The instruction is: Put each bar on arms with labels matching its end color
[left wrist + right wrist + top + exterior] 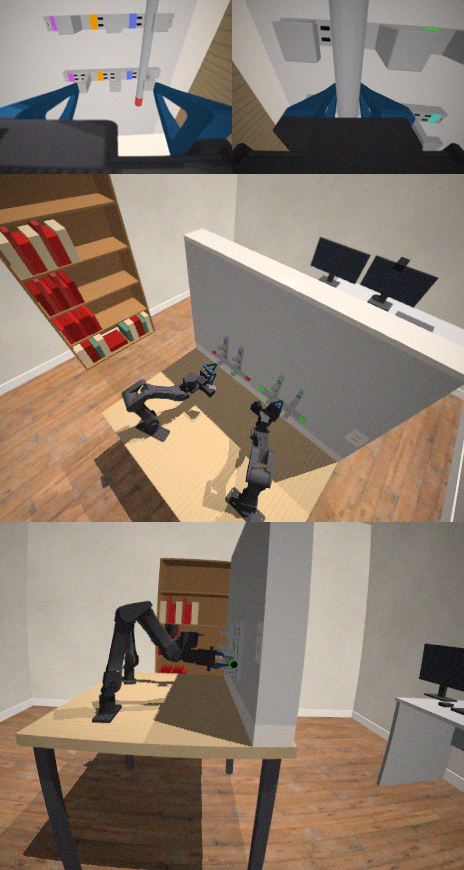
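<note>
Office furniture around the table

A tall brown wooden bookshelf [132,281] [195,561] holds red and cream books, with a few green ones on its lowest filled shelf. Two black flat monitors, one [341,260] beside another [398,281] [444,667], stand on a white desk [445,333] [417,742] beyond the grey partition [300,339] [290,622]. A pale wall socket plate [356,432] sits low on the partition. Brown wooden planks [55,414] [340,802] cover the floor.

matte black arms, blue-fingered tools [210,373] [276,405] [116,87] [348,86]
</note>
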`<move>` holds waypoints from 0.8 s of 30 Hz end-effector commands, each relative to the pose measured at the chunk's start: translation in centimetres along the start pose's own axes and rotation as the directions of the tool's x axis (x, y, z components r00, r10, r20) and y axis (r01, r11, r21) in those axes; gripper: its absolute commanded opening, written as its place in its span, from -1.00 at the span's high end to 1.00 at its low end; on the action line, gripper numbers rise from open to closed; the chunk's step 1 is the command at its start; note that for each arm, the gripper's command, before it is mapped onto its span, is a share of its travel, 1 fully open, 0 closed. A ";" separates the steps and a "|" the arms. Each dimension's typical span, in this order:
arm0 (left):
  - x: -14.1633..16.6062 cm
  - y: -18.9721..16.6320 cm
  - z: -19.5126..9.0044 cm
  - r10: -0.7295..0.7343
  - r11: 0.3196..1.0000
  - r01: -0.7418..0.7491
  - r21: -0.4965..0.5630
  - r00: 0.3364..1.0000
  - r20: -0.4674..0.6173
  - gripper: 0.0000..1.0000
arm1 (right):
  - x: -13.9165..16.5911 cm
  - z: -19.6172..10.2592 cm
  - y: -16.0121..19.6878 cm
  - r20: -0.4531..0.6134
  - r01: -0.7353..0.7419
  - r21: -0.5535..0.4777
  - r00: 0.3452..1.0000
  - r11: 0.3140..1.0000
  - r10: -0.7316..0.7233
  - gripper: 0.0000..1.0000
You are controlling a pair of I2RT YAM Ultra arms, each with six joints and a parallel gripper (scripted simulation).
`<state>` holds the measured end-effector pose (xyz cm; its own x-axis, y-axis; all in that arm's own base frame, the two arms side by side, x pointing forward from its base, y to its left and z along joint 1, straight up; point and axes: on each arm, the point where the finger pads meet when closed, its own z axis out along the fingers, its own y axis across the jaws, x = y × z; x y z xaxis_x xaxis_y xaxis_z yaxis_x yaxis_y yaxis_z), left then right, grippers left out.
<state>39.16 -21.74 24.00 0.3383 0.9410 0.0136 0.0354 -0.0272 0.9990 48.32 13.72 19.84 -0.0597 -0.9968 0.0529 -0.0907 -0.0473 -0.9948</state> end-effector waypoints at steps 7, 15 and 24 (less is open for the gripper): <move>-0.2 1.5 0.1 -0.014 0.999 0.014 -0.043 1.000 -0.002 -1.00 | -0.4 -0.3 -4.2 0.003 -0.053 0.087 0.999 0.995 0.053 1.00; -0.2 1.5 0.1 -0.014 0.999 0.014 -0.043 1.000 -0.002 -1.00 | -0.5 -0.3 -4.3 0.003 -0.053 0.087 0.999 0.995 0.053 1.00; -0.2 1.5 0.1 -0.014 0.999 0.014 -0.043 1.000 -0.002 -1.00 | -0.5 -0.3 -4.4 0.003 -0.053 0.087 0.999 0.995 0.053 1.00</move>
<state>39.16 -21.74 24.00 0.3383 0.9410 0.0136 0.0354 -0.0272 0.9990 48.19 13.98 19.82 -0.0590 -0.9966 0.0574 -0.0972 -0.0515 -0.9939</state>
